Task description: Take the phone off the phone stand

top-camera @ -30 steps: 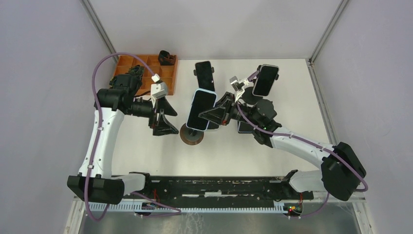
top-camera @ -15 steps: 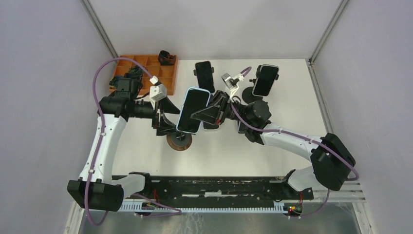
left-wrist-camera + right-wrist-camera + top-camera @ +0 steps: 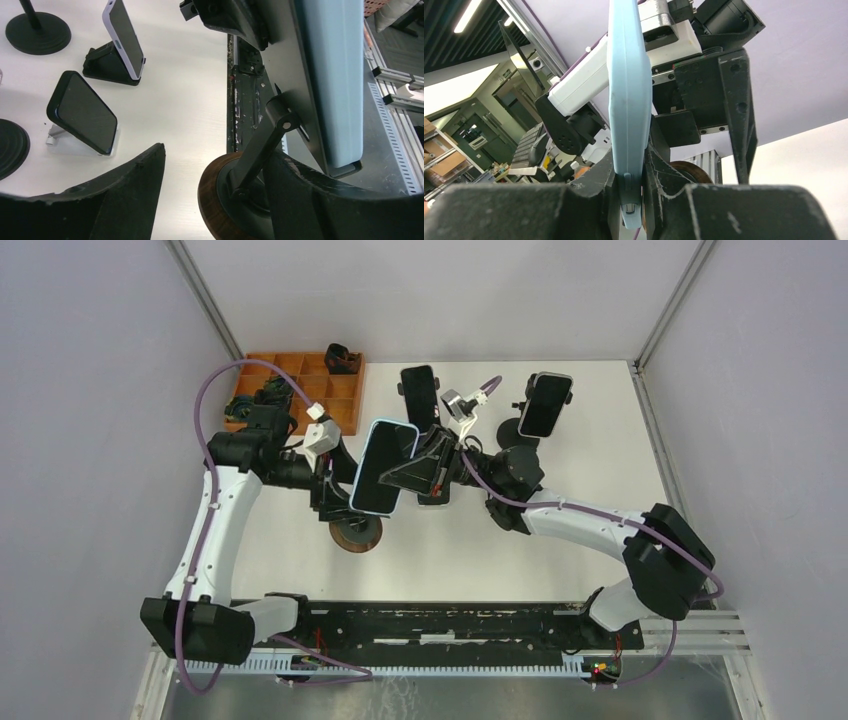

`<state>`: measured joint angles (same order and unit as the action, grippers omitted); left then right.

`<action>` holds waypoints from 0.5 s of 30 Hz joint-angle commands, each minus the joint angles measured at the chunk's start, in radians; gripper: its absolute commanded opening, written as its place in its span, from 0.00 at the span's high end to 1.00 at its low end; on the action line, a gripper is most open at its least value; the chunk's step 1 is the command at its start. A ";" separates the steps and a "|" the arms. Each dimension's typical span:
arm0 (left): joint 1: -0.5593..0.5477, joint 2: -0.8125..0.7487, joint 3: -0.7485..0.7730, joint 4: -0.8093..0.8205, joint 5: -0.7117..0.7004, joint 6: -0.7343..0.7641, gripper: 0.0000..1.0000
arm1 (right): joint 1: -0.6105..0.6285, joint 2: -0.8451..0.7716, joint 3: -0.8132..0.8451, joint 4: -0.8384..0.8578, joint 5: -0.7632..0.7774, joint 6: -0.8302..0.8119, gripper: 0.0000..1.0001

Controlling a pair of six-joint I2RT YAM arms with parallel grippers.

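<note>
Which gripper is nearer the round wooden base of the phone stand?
Left. The left gripper, open, straddles the black stem just above the round wooden base; the right gripper is higher, clamped on the light blue phone.

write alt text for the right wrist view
The right claw pinches a light blue phone, seen edge-on and upright. Behind it is the black and white wrist of the left arm, with a round wooden stand base low down.

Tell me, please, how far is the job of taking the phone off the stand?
Done: the right gripper is clamped on the phone. In hand: the left gripper, open, straddles the stand. To do: the phone sits in the stand's lip; lift it out.
</note>
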<state>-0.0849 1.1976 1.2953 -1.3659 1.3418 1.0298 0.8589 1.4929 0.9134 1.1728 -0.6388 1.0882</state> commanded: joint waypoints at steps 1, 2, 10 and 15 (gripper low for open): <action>0.001 0.012 0.041 -0.099 0.052 0.165 0.27 | 0.016 -0.002 0.079 0.154 0.060 0.030 1.00; 0.001 0.009 0.042 -0.099 0.053 0.172 0.30 | 0.017 -0.001 0.078 0.154 0.062 0.029 1.00; 0.002 -0.022 0.045 -0.039 0.014 0.157 0.85 | 0.023 -0.007 0.066 0.156 0.073 0.026 1.00; 0.001 -0.093 0.003 0.084 -0.018 0.081 0.98 | 0.028 0.000 0.069 0.154 0.080 0.033 1.00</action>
<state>-0.0895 1.1500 1.3113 -1.4082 1.3437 1.1717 0.8566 1.5150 0.9184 1.1721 -0.5484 1.1168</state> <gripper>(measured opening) 0.083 0.229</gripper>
